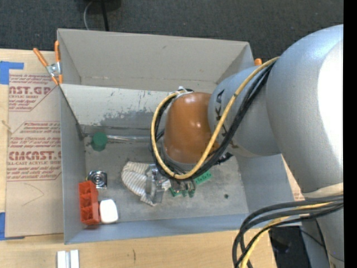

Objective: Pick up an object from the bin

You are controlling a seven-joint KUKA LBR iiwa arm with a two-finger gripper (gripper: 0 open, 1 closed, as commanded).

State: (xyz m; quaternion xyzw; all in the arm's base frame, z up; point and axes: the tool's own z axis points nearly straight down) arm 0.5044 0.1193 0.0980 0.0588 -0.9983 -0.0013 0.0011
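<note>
- Striped beige cloth pouch (pixel 132 177): crumpled, lower middle of the bin (pixel 162 57) floor.
- Gripper (pixel 155 186): down at the pouch's right edge and touching it; can't tell if the claw is released or clenched.
- Orange wrist cover (pixel 187 128): just above the gripper, centre of frame.
- Small metal piece (pixel 99 178): left of the pouch.
- Red block (pixel 87 203) and white block (pixel 109 211): side by side, touching, lower left corner.
- Green knob (pixel 99 142): left, near the back wall.

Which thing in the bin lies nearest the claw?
The striped beige cloth, right at the claw; the red block, white block and green knob lie farther left.
</note>
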